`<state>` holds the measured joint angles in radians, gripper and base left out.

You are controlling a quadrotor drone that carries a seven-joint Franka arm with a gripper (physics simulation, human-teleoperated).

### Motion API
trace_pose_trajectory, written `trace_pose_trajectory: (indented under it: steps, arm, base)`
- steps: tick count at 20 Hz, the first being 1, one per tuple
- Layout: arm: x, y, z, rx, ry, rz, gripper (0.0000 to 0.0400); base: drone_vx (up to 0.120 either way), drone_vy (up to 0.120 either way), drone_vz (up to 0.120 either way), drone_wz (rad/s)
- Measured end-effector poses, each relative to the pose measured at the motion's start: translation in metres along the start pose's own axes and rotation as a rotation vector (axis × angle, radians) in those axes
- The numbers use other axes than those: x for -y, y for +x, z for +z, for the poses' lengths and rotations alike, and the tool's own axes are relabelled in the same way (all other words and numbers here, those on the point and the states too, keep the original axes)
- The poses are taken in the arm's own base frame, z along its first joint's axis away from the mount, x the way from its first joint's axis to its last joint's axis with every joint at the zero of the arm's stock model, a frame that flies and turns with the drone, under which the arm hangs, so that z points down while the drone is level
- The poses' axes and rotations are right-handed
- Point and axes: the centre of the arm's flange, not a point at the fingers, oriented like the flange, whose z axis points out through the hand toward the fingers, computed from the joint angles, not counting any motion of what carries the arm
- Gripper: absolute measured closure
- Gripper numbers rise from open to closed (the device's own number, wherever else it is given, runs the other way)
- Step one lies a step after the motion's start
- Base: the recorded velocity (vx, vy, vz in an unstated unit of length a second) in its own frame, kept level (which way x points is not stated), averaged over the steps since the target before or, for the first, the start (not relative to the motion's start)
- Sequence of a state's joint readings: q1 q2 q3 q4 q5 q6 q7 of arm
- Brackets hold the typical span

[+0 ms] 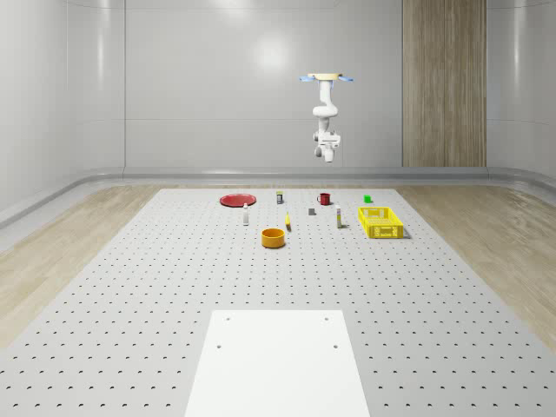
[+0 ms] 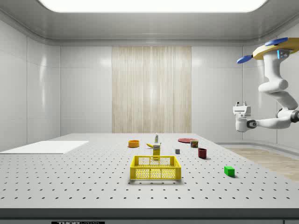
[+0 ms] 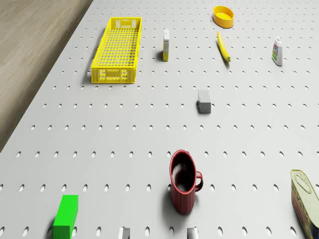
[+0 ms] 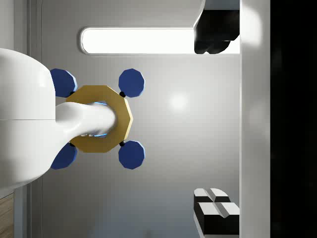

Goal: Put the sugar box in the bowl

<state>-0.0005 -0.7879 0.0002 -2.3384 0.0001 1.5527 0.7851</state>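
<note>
Drone (image 1: 326, 78) hovering high, arm (image 2: 275, 88) folded, wrist seemingly upturned, jaws apart.

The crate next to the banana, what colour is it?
Yellow. The crate shows best in the drone view, as an open mesh of thin yellow bars.

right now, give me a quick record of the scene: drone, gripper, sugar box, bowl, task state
drone: hovers high over the table's far side
gripper: open, empty, turned up toward the drone, well above the table
sugar box: upright on the table, between crate and banana
bowl: orange, empty, apart from the sugar box
task state: sugar box not yet in bowl
</note>
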Motion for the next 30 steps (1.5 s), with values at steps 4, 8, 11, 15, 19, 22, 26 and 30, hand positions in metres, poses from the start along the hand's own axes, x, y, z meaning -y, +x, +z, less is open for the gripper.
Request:
trace_pose_trajectory:
  steps: [4, 8, 11, 15, 19, 22, 26, 30]
  arm:
    - [-0.003, -0.002, -0.03, -0.002, 0.002, 0.0, 0.0]
    - [-0.002, -0.002, -0.056, -0.004, 0.004, 0.0, 0.0]
    - [-0.001, -0.001, -0.071, -0.006, 0.006, 0.0, 0.0]
    - [0.0, 0.0, -0.083, -0.008, 0.008, 0.0, 0.0]
    - [0.0, 0.0, -0.089, -0.011, 0.01, 0.0, 0.0]
    - [0.0, 0.0, -0.091, -0.012, 0.012, 0.0, 0.0]
    - [0.0, 0.0, -0.093, -0.015, 0.014, 0.0, 0.0]
    - [0.0, -0.001, -0.093, -0.017, 0.016, 0.0, 0.0]
  base:
    - [0.0, 0.0, 0.0, 0.0]
    - [0.0, 0.0, 0.0, 0.0]
    - [0.093, 0.0, 0.0, 0.0]
    - [0.12, 0.0, 0.0, 0.0]
    - [0.12, 0.0, 0.0, 0.0]
    - [0.12, 0.0, 0.0, 0.0]
    - [0.12, 0.0, 0.0, 0.0]
    - [0.12, 0.0, 0.0, 0.0]
